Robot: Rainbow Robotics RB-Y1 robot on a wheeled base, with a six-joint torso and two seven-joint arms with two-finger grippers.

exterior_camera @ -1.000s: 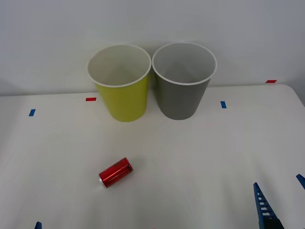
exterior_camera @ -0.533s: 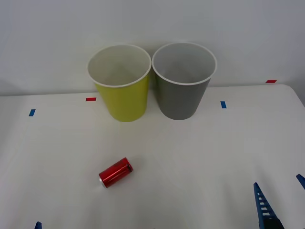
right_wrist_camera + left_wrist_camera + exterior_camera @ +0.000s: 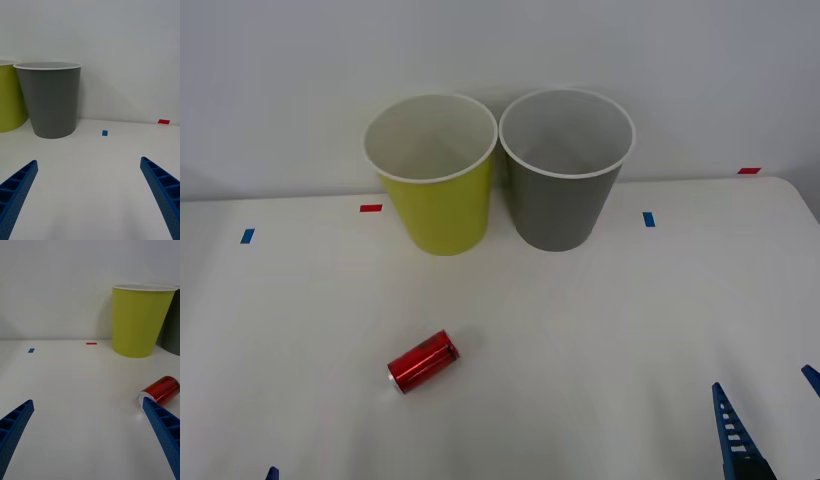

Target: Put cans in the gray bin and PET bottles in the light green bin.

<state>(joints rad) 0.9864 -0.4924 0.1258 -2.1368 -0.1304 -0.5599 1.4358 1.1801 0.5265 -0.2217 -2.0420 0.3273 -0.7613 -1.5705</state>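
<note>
A small shiny red can [image 3: 423, 361] lies on its side on the white table, left of centre, in front of the bins. The light green bin [image 3: 433, 178] and the gray bin [image 3: 564, 172] stand upright side by side at the back, both showing white insides. My left gripper [image 3: 90, 435] is open near the table's front left edge; the can [image 3: 160, 390] lies just beyond one of its fingertips [image 3: 150, 407]. My right gripper [image 3: 770, 410] is open at the front right, facing the gray bin [image 3: 50, 99], with nothing between its fingers.
Small blue tape marks [image 3: 648, 218] and red tape marks [image 3: 370, 208] dot the table near the back. A plain wall rises behind the bins. The table's right edge [image 3: 805, 205] runs close to my right gripper.
The left fingertip at the bottom of the front view has shifted slightly to the right. The can, the bins and the right gripper have not moved.
</note>
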